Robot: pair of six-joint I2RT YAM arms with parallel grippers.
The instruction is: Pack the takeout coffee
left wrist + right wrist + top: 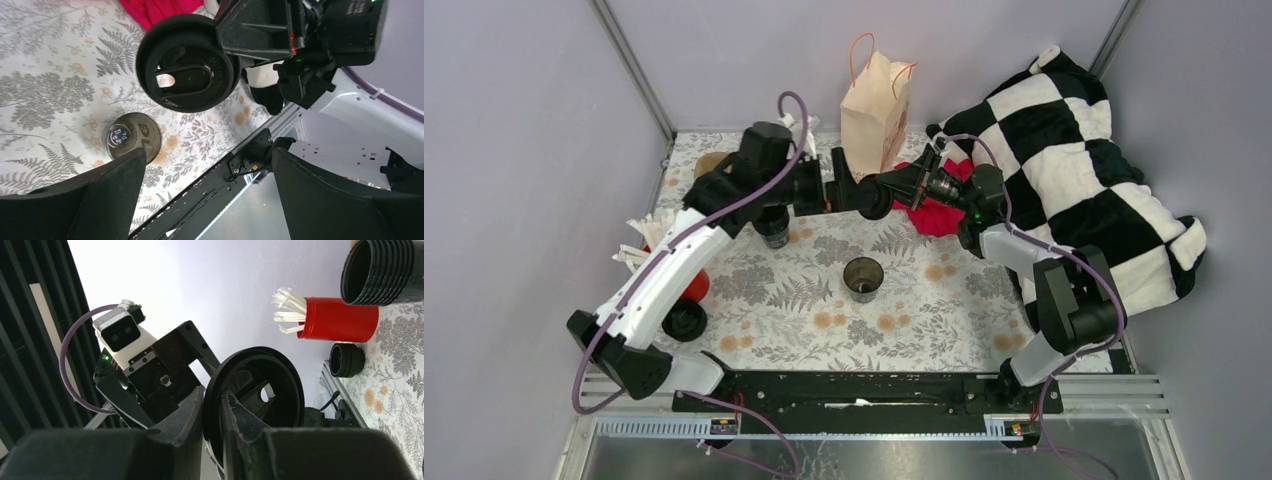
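Lid [187,65] aloft, cup [863,277] uncovered
Our right gripper [212,395] pinches the lid by its rim, with the left gripper [209,155] spread near it; the cup stands on the table [924,320], well apart. We judge this thin edge hold could let the lid twist or drop.

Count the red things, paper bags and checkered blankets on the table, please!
Red things: 2, the red cup of straws and the red cloth
Paper bag: 1
Checkered blanket: 1
Total: 4
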